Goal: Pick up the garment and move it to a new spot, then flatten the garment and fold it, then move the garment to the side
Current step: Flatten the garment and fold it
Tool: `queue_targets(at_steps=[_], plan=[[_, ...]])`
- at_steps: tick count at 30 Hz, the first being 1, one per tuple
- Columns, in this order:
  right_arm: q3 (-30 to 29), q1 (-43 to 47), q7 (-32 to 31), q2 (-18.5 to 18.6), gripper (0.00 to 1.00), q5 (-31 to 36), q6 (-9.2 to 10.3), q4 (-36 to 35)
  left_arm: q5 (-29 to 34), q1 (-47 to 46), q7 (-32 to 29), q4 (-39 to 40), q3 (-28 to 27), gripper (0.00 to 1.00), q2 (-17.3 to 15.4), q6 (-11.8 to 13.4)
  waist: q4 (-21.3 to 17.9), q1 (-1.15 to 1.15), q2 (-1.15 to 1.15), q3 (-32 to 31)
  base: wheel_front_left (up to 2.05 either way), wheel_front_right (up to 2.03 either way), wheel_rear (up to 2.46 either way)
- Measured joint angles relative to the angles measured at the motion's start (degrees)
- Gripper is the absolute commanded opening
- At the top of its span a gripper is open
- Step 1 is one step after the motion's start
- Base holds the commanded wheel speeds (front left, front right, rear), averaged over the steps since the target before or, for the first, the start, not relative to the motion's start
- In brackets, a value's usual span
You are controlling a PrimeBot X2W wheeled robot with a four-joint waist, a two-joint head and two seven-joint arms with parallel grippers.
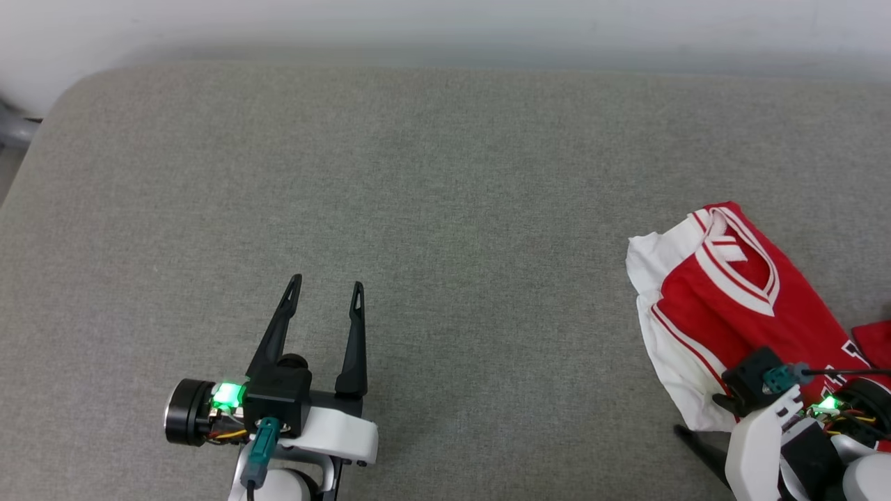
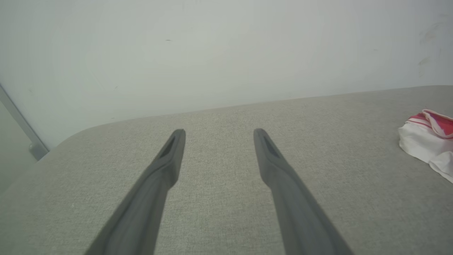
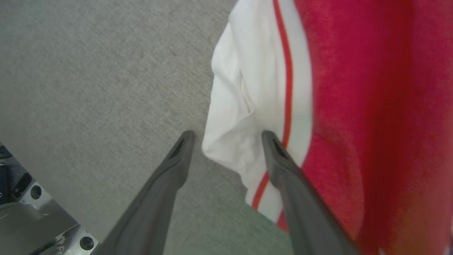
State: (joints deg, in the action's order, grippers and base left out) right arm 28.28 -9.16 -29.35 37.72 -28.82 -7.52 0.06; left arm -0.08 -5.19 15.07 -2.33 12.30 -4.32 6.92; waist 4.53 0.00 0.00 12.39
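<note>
Surface (image 1: 445, 209): we see grey weave, corner rounded upper left; pale wall (image 1: 445, 28) along the top
Shirt (image 1: 731, 299): crumpled, lower right
Left claw (image 1: 327, 282): open, empty, lower left
Right claw (image 3: 227, 134): open at the white sleeve edge

garment (image 1: 731, 306) lettering, apparently partial, illegible

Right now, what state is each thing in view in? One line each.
red jersey, crumpled, not folded, lying on the grey fabric surface at the robot's right, not gripped.
left pincer, open, empty, over bare surface.
right pincer, open, fingers either side of the white sleeve edge, not closed on it.
</note>
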Motion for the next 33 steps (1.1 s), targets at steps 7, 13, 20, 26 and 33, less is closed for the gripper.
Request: queue_targets(at_steps=[7, 13, 20, 26, 33], plan=[[4.94, -3.44, 3.16, -0.27, 0.36, -1.31, 0.02, 7.28, -0.07, -1.31, 0.0, -0.41, 0.21, 1.0, 0.11, 0.14, 1.76, -0.01, 0.0, 2.32, 0.0, 0.0, 0.0], [4.05, -4.94, 9.39, -0.78, 0.0, -3.05, 0.02, 8.47, -0.3, -1.04, 0.0, -0.85, -0.22, 1.0, 0.07, 0.38, 1.8, 0.0, 0.0, 1.43, 0.0, 0.0, 0.0], [-1.98, -6.11, 14.32, -0.9, 0.0, -4.88, 0.01, 2.59, -0.62, -0.91, 0.0, -0.77, 0.24, 1.0, 0.37, 0.58, 1.64, 0.0, 0.0, -0.21, 0.0, 0.0, 0.0], [-7.01, -9.72, 16.22, -2.16, 0.0, -4.9, 0.01, -2.5, -0.74, -0.86, 0.0, -0.58, 0.29, 1.0, 0.58, 0.63, 3.57, 0.0, 0.0, -0.43, 0.0, 0.0, 0.0], [-4.19, -19.08, 18.41, -9.11, 0.0, -3.64, 0.01, 0.67, -1.27, -0.94, 0.0, -0.57, 0.49, 1.0, 0.9, 0.65, 6.38, 0.0, 0.0, 0.62, 0.0, 0.0, 0.0]])
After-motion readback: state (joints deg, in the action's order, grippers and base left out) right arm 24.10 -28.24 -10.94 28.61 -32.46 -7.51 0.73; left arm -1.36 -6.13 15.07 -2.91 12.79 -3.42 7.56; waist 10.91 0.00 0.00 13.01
